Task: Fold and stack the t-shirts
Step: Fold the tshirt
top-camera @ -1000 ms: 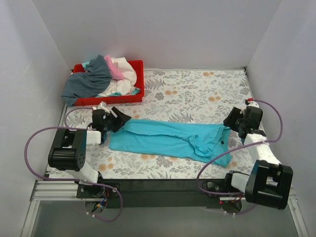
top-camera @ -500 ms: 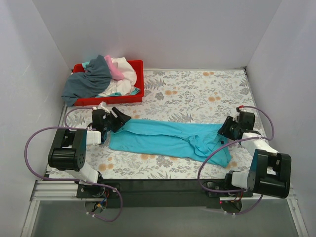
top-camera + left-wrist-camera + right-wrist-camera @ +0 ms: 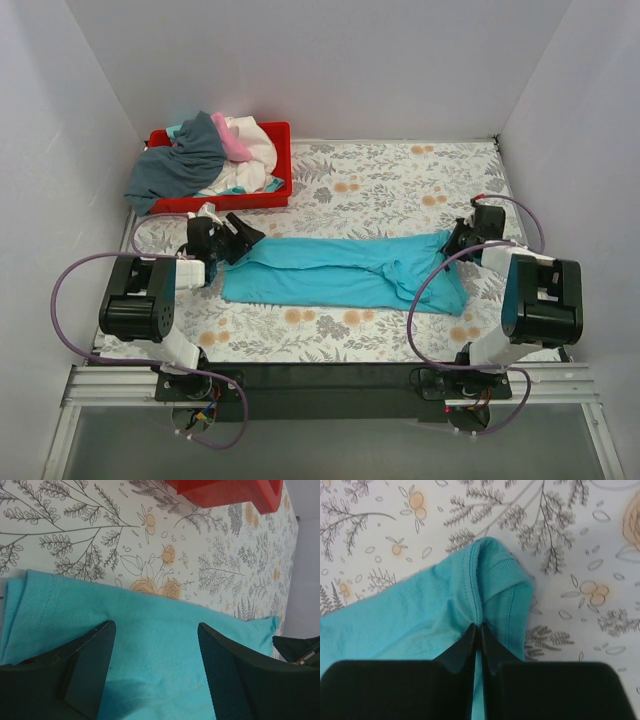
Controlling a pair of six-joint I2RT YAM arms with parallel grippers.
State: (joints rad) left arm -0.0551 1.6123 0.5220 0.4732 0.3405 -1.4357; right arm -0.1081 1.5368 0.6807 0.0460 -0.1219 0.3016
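Note:
A turquoise t-shirt (image 3: 340, 270) lies folded into a long band across the flowered table. My left gripper (image 3: 243, 243) hovers over its left end, open, with bare cloth (image 3: 155, 645) between the fingers (image 3: 90, 655). My right gripper (image 3: 455, 240) is shut on the turquoise t-shirt at its right end, pinching a fold of seamed fabric (image 3: 480, 580) at the fingertips (image 3: 470, 640). Slate grey (image 3: 185, 160), white (image 3: 255, 150) and pink (image 3: 233, 140) t-shirts sit heaped in the red tray (image 3: 283, 160) at the back left.
The red tray's corner (image 3: 235, 492) shows at the top of the left wrist view. White walls close in the table on the left, back and right. The right arm's cable (image 3: 430, 290) loops over the shirt's right end.
My right gripper has dropped onto the shirt's right end and shut on it, drawing that end towards the back and straighter. The left gripper has held still, open.

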